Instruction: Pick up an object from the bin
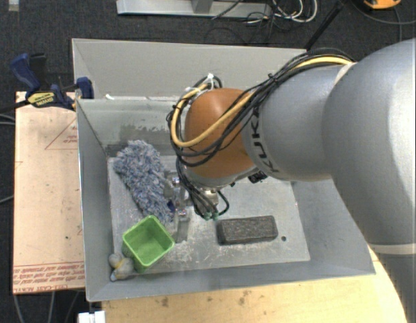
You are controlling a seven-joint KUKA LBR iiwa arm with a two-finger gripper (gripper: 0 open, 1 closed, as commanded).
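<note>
Looming grey arm (342,126) and its orange wrist cover (218,136) hang over the bin (93,180). Its end effector (182,214) sits low at the lower right edge of a shaggy blue-grey cloth (142,170); I cannot tell whether it is spread or pinching. A green square cup (149,242) lies just lower-left of it, and a dark grey block (246,229) lies apart to the right, long axis across the view.

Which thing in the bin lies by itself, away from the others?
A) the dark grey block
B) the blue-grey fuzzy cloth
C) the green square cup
A: the dark grey block lies apart on bare floor, while the green cup and fuzzy cloth sit close together.
</note>
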